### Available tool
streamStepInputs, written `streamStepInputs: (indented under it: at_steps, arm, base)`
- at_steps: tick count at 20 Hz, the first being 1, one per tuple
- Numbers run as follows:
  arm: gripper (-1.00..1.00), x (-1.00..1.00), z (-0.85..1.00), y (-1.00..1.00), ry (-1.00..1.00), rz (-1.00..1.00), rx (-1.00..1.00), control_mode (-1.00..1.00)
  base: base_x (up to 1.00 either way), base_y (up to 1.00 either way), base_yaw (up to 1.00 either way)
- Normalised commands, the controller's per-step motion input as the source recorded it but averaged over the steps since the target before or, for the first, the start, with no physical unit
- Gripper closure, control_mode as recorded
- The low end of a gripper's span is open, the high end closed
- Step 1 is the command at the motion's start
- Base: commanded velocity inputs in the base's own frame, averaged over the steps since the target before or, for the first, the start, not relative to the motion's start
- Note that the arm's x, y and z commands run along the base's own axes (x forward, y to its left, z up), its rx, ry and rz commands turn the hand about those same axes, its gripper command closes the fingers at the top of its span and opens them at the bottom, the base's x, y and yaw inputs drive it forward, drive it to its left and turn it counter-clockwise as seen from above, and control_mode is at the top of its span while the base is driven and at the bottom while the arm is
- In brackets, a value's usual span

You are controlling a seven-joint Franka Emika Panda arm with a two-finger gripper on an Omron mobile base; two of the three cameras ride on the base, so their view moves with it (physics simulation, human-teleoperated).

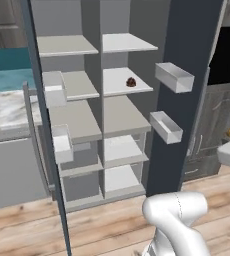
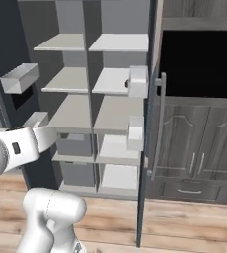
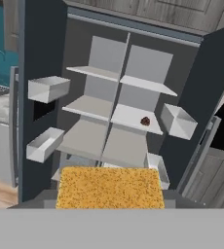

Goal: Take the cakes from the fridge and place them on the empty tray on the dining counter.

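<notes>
Fingers (image 3: 109, 206) prob. rectangular yellow-orange cake (image 3: 109, 187)

No readable text, label, brand, number or sign shows on anything.

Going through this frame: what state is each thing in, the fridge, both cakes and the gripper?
fridge: both doors open, shelves exposed.
dark round cake: resting on a right-hand shelf, untouched.
yellow-orange cake: held between the gripper's fingers, out in front of the fridge.
gripper: shut on the yellow-orange cake.
</notes>
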Motion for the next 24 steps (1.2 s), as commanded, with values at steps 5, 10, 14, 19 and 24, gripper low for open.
streamStepInputs:
  at_steps: [5,10,14,19,24]
  arm:
    - [1.0,0.0,0.0,0.0,0.0,0.0,0.0,1.0]
    - [1.0,0.0,0.0,0.0,0.0,0.0,0.0,1.0]
    - [1.0,0.0,0.0,0.0,0.0,0.0,0.0,1.0]
    - [1.0,0.0,0.0,0.0,0.0,0.0,0.0,1.0]
    - [1.0,0.0,0.0,0.0,0.0,0.0,0.0,1.0]
  base:
    - [-0.06,0.0,-0.17]
    - [-0.14,0.02,0.24]
    - [-0.1,0.0,0.57]
    - [-0.2,0.0,0.73]
    - [-0.23,0.0,0.75]
